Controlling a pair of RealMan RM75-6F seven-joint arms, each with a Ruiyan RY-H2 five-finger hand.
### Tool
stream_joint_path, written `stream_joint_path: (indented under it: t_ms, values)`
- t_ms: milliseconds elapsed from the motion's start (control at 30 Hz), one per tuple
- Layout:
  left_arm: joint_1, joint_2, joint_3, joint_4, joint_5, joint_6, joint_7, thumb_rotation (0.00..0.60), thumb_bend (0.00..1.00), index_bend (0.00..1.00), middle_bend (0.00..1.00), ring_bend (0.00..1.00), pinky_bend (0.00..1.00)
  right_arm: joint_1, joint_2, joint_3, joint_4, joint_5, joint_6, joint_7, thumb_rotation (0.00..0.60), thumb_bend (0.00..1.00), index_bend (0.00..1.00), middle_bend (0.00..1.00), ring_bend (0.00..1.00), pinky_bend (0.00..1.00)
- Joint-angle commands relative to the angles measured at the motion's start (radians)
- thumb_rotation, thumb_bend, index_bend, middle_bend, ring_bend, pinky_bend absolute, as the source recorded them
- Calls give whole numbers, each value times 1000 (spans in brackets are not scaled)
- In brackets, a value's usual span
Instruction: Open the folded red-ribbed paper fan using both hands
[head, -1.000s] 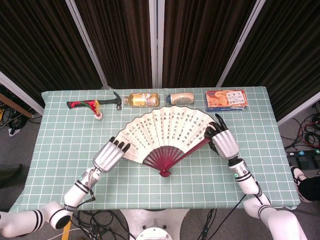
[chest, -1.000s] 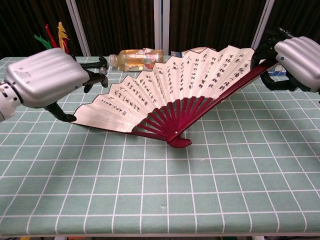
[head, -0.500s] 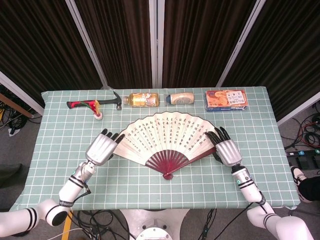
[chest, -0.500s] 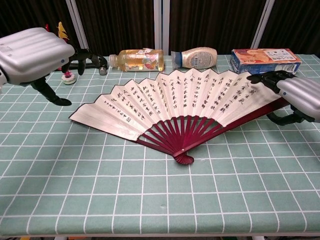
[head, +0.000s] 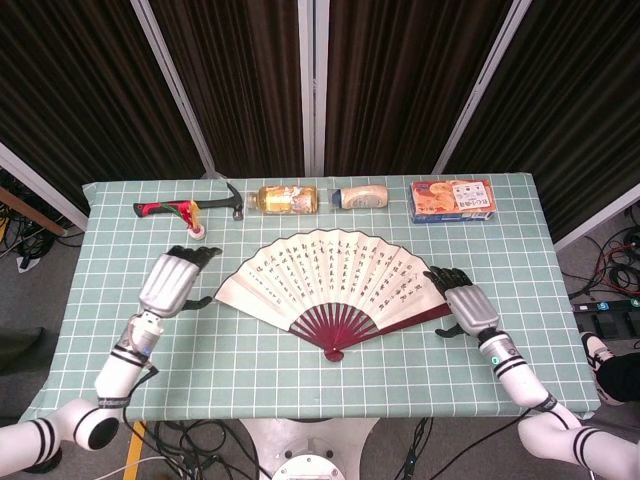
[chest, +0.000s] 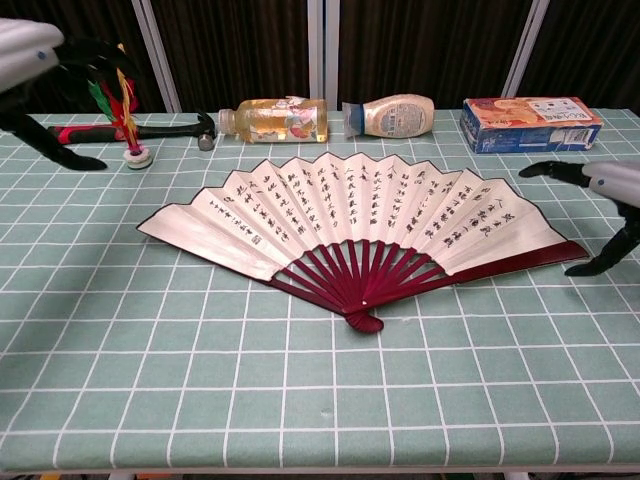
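Judging from how things lie, the task looks finished: the fan (head: 335, 290) rests fully spread and flat on the surface (head: 300, 380), and I see nothing left to do except taking the arms away. The left hand (head: 170, 282) holds nothing, its fingers (head: 196, 256) spread apart, and the fan's left edge lies just beyond them, not touching. The right hand (head: 468, 308) is also empty with fingers (head: 445, 275) apart; the dark red outer rib ends just beside them, and I cannot tell if they touch. The fan shows cream paper with black writing, and its red ribs meet at the pivot between the two hands.
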Motion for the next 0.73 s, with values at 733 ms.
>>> stream_joint_path:
  t_ms: [733]
  values:
    - [464,116,158,-3,30,457,-141,600,0,296,306,309,262,-361,314,-4,-293,-52,566,27,600,216,83,149,0,1]
